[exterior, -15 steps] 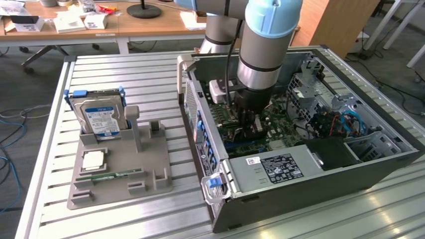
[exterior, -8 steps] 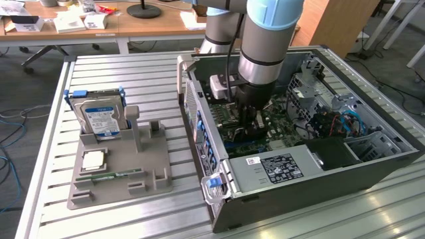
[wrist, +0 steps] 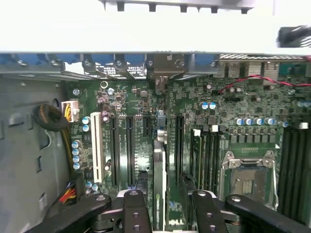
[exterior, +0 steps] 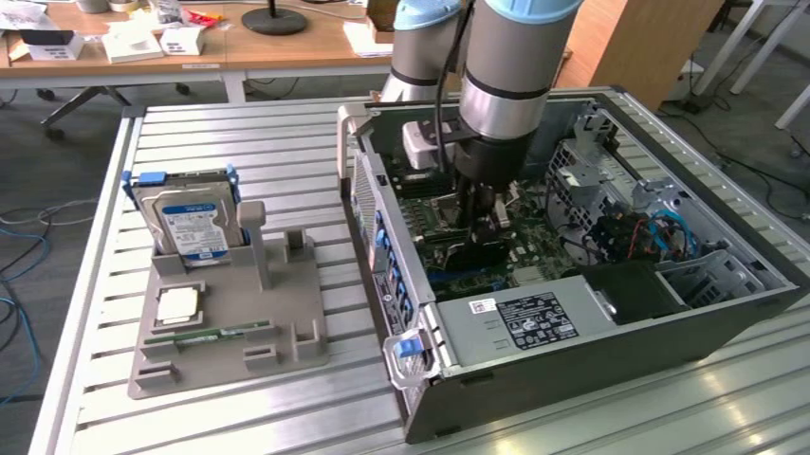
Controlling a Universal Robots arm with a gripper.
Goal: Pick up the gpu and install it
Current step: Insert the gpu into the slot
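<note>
Inside the open computer case (exterior: 708,313), our gripper (wrist: 165,201) has the gpu (wrist: 159,179) edge-on between its part-open fingers (wrist: 133,208), the card standing upright in a motherboard (wrist: 218,121) slot, seemingly one near the case's rear edge.

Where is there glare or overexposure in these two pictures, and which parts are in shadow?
In the wrist view, the band above the motherboard is washed out to white, while the gripper at the gpu is dark. In the exterior view, the slatted table reflects soft light, and the inside of the computer case under the arm is shadowed.
</note>
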